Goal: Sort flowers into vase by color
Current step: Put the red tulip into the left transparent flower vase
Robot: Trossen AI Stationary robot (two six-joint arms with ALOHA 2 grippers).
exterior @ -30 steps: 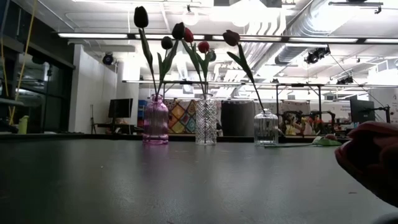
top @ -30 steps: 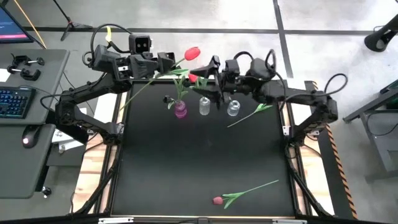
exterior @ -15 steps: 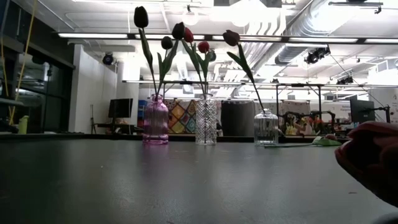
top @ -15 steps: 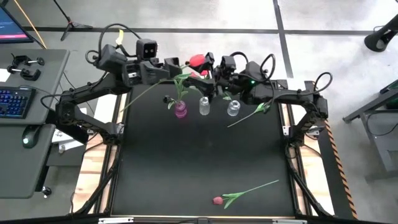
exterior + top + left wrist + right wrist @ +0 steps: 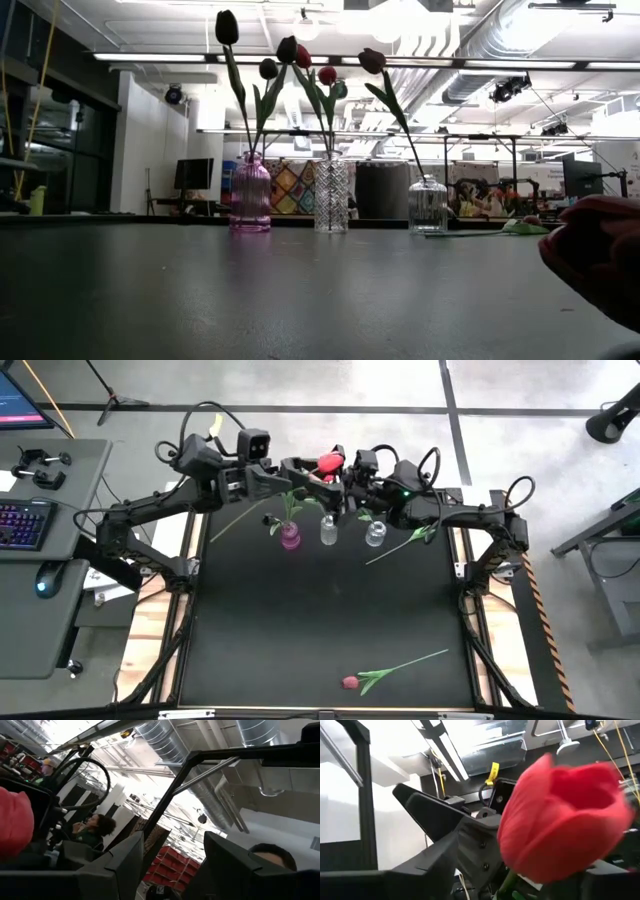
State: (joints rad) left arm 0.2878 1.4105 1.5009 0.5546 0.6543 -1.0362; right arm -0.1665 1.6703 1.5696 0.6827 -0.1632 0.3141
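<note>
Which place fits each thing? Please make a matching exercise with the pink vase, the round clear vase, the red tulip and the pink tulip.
Things:
1. pink vase
2. round clear vase
3. red tulip
4. pink tulip

Places:
a. lying flat at the table edge far from the vases
b. left end of the vase row
c. up in the air, above the vase row
d. right end of the vase row

Pairs: 1-b, 2-d, 3-c, 4-a

My overhead camera looks down at an angle on the black table [image 5: 320, 620] and both arms. My low one sits at tabletop level, facing three glass vases [image 5: 331, 195] and the room behind. Both wrist cameras tilt toward the ceiling (very close) and share the bright red tulip head [image 5: 565, 820].
</note>
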